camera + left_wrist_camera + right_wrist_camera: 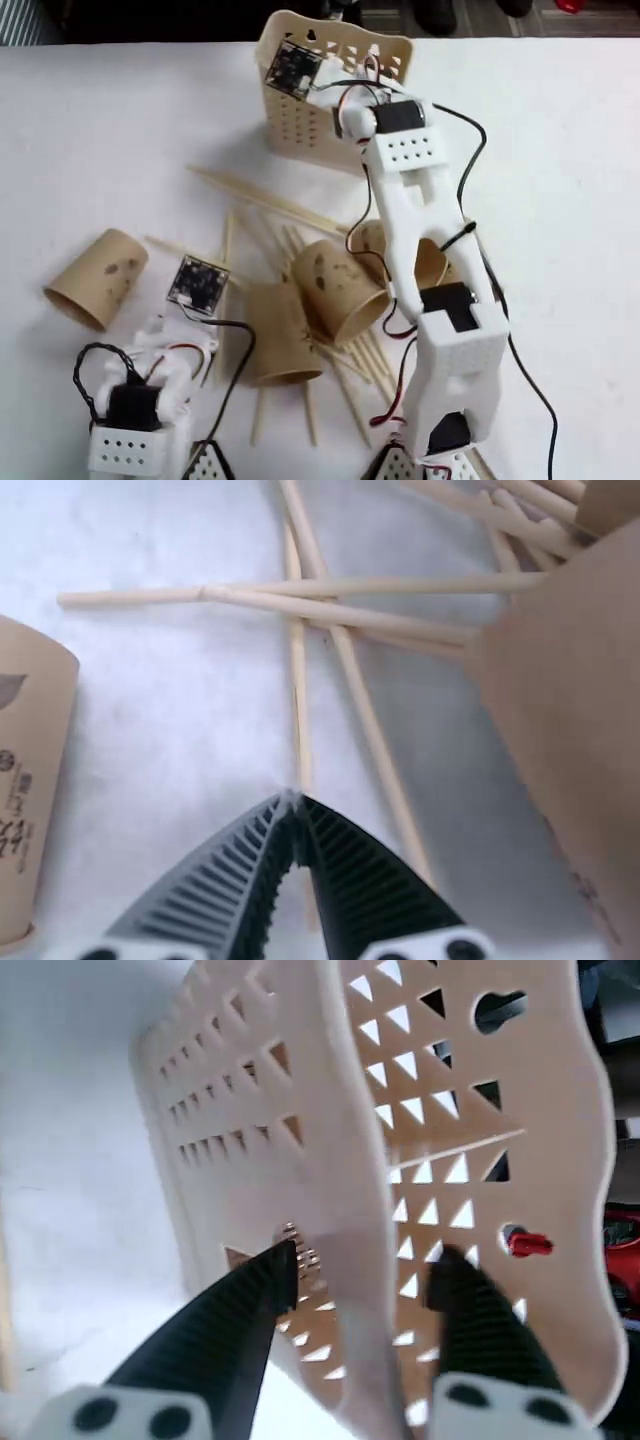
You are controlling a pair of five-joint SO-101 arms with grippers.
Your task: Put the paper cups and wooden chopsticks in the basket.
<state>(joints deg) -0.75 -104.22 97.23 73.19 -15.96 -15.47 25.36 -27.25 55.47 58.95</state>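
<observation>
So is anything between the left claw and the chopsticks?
Nothing visible is. The left gripper sits right over a chopstick on the table. The paper cups lie off to the sides, not in between.

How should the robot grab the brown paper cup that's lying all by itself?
Probably from above, pinching across the middle of the lone brown paper cup. It lies on its side on the white table, apart from the wooden chopsticks, with bare table along both of its long sides.
</observation>
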